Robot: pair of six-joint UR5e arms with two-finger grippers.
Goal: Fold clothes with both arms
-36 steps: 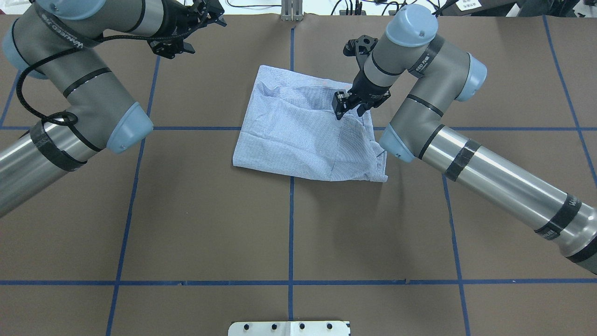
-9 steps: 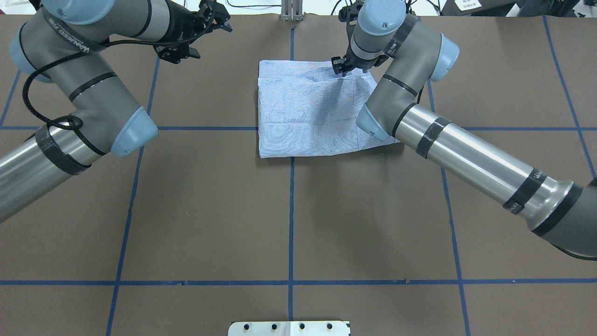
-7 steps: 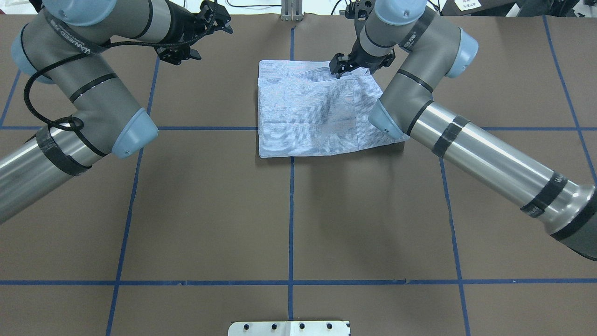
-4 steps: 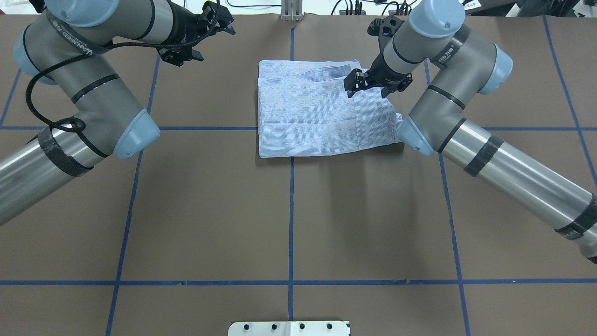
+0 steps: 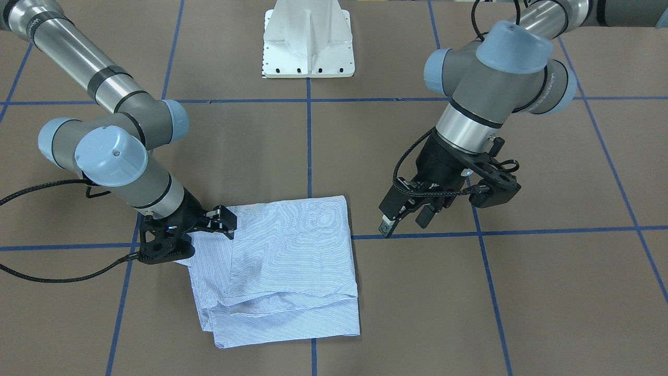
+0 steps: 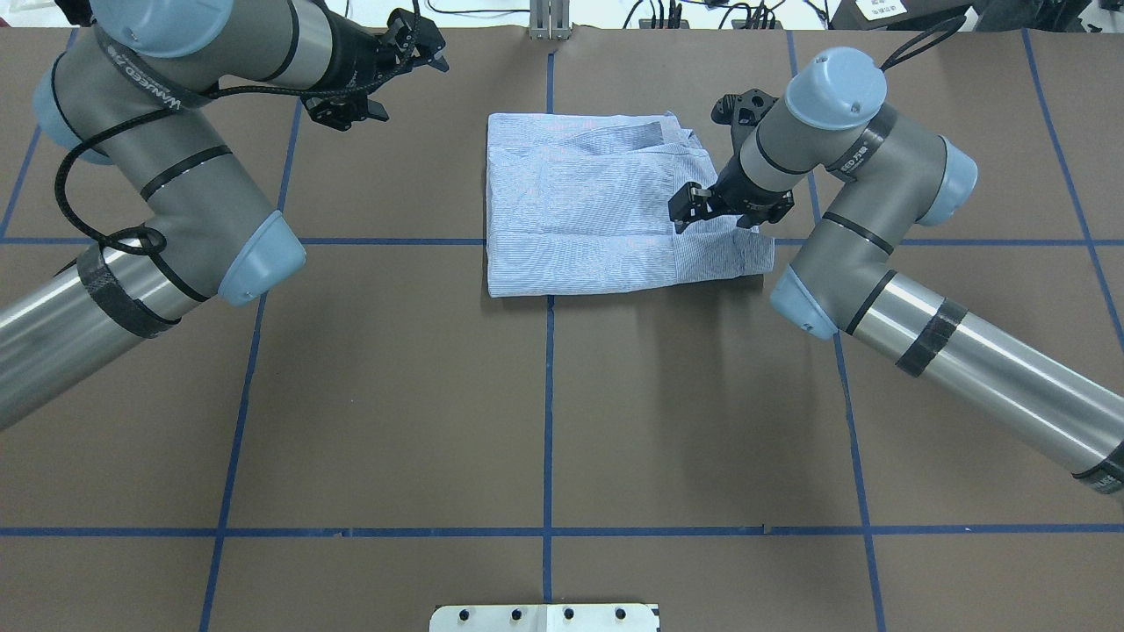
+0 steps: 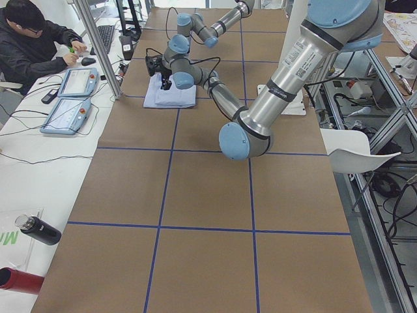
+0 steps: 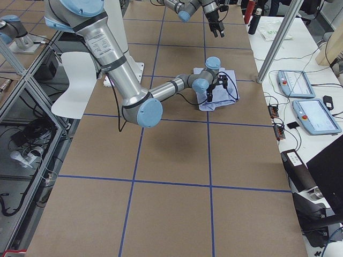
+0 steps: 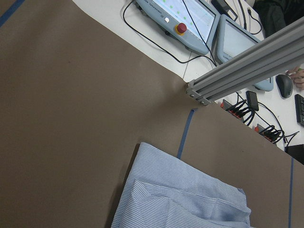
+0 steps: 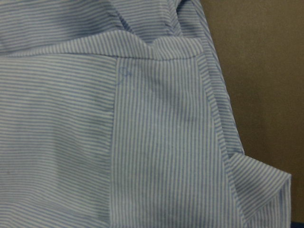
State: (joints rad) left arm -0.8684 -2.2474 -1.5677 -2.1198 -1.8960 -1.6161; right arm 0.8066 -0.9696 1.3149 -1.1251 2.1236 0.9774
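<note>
The pinstriped shirt (image 6: 597,211) lies folded into a rough rectangle at the far middle of the brown table (image 6: 544,395). It also shows in the front view (image 5: 287,261) and the left wrist view (image 9: 180,204). My right gripper (image 6: 718,213) hovers open just above the shirt's right-hand folded edge and holds nothing. Its wrist view is filled with striped cloth (image 10: 142,142) and shows a seam and a layered edge. My left gripper (image 6: 426,42) is open and empty, off to the left of the shirt near the table's far edge. It also shows in the front view (image 5: 404,222).
The white pedestal base (image 5: 308,42) stands at the robot's side of the table. A metal post (image 6: 549,22) rises at the far edge behind the shirt. Teach pendants (image 9: 190,19) and cables lie beyond that edge, where an operator (image 7: 32,39) sits.
My right gripper carried the shirt's edge to the far side, let go, and drew back toward the robot over the shirt's right edge. The left arm barely moved.
</note>
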